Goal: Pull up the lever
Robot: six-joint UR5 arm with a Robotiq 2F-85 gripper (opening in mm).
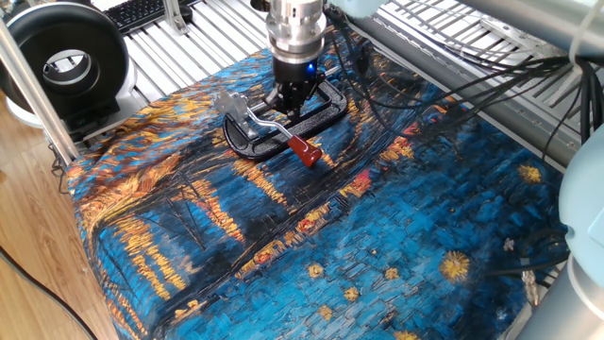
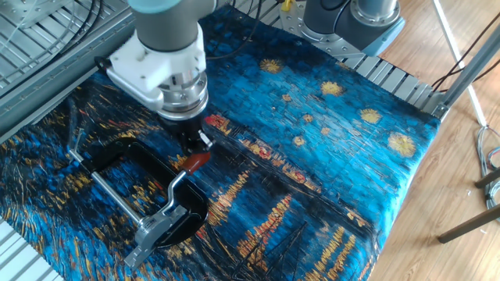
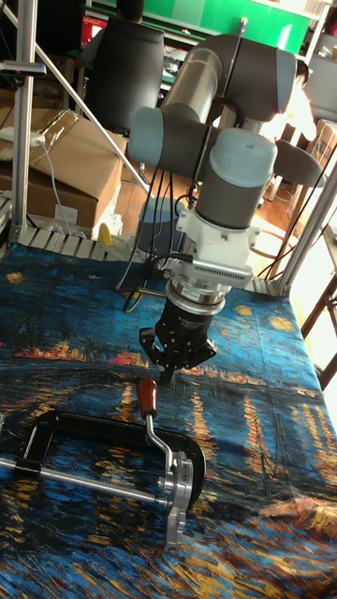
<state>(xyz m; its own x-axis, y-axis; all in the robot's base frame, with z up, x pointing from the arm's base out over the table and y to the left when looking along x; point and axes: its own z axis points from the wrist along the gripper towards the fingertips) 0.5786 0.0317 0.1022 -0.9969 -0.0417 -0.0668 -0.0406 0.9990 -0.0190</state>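
Note:
The lever (image 3: 157,432) is a thin curved silver arm with a red tip (image 3: 147,394). It lies low over the black clamp frame (image 3: 89,420), hinged to a silver bracket (image 3: 178,494). My gripper (image 3: 168,371) hangs just above and beside the red tip, fingers drawn together, holding nothing. In the other fixed view the gripper (image 2: 196,141) is right over the red tip (image 2: 193,161), with a small gap. In one fixed view the gripper (image 1: 293,101) stands over the clamp frame (image 1: 326,106), behind the lever (image 1: 272,127) and its red tip (image 1: 304,151).
A patterned blue and orange cloth (image 1: 377,246) covers the table. A black round device (image 1: 64,59) and a metal post (image 1: 28,80) stand at the left edge. Cables (image 1: 472,80) trail along the right side. The arm's base (image 2: 355,19) sits at the far edge.

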